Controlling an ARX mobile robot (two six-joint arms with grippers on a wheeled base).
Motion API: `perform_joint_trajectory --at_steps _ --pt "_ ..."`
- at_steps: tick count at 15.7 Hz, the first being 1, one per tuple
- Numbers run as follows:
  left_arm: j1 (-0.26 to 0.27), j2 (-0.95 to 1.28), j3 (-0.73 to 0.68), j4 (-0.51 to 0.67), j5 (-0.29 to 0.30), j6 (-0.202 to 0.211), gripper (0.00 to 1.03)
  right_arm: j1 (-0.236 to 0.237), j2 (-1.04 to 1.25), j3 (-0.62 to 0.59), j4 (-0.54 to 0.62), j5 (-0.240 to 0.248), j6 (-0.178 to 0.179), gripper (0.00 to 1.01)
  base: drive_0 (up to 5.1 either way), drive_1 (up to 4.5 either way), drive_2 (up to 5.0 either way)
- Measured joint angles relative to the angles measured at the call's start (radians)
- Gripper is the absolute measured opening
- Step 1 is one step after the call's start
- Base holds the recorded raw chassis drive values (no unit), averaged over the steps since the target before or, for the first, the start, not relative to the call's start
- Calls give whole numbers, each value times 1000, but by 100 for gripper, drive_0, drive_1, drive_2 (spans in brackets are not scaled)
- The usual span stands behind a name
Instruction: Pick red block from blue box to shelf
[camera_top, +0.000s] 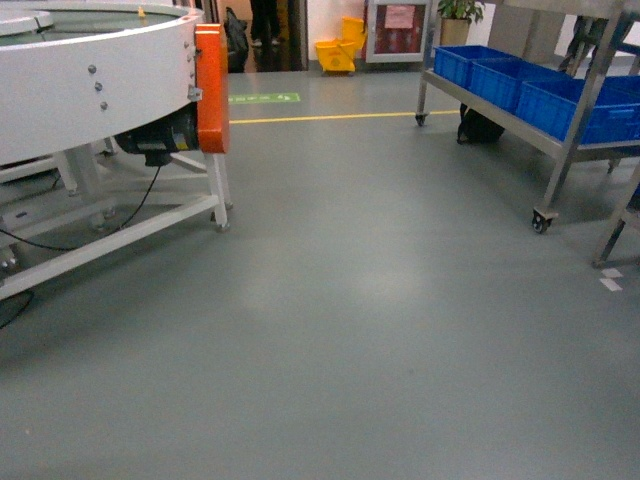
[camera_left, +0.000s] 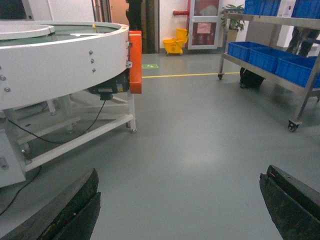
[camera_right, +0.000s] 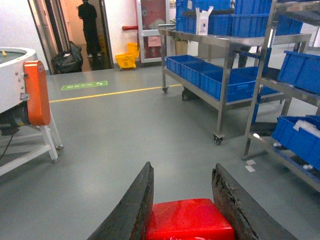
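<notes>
In the right wrist view my right gripper (camera_right: 182, 172) is shut on the red block (camera_right: 190, 219), a glossy red brick wedged between the two dark fingers (camera_right: 137, 205) above the grey floor. The left wrist view shows my left gripper (camera_left: 182, 187) open, its fingers (camera_left: 75, 207) wide apart with only floor between them. Metal shelf racks (camera_right: 225, 42) stand to the right, a few steps ahead. Blue boxes are in view on the racks. Neither gripper shows in the head view.
A white round machine (camera_top: 90, 80) with an orange guard (camera_top: 212, 88) stands at the left on a white frame. Wheeled steel racks (camera_top: 560, 140) holding blue crates (camera_right: 220, 80) line the right. A yellow floor line (camera_top: 340, 117) crosses ahead, and a person (camera_right: 90, 25) stands in the far doorway.
</notes>
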Motion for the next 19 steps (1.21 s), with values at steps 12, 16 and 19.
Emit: perform_joint_trajectory --at_steps 12,16,19 --pt "1 0 0 0 0 0 98 0 1 0 5 0 0 28 -68 177 -314" --pt "1 0 0 1 0 0 98 0 -1 0 5 0 0 28 -159 -159 -159" --pt "1 0 0 1 0 0 98 0 -1 0 5 0 0 28 -157 -157 -157"
